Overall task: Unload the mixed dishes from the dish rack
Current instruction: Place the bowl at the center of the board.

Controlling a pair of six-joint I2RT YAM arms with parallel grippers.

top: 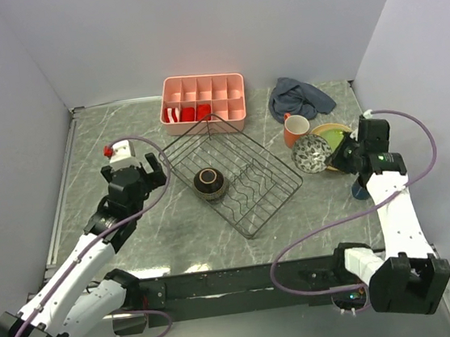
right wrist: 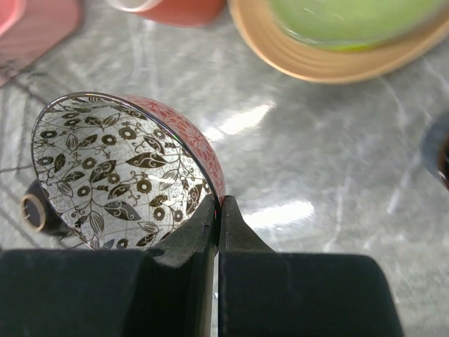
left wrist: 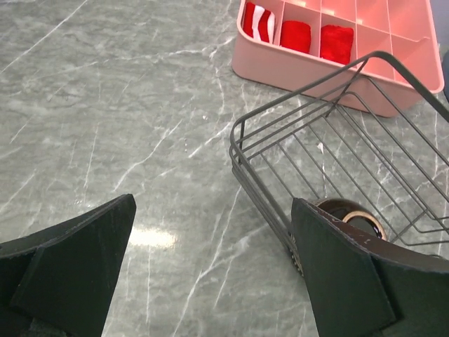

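the right gripper (right wrist: 217, 210) was pinched shut on the rim of the patterned bowl (right wrist: 119, 175), which tilted on edge just beside the stacked plates (top: 333, 136), outside the dish rack (left wrist: 242, 175). the sound way to finish was to level the bowl, lower it clear of the plates and orange mug (top: 295, 130), then release. the left gripper (left wrist: 214, 210) stood wide open and empty at the rack's corner, near the dark-brown bowl (left wrist: 351, 214) inside. whether the held bowl touched the table (left wrist: 105, 105) was unclear; the blue cup (top: 360, 192) sat mostly hidden behind the right arm (top: 396, 206).
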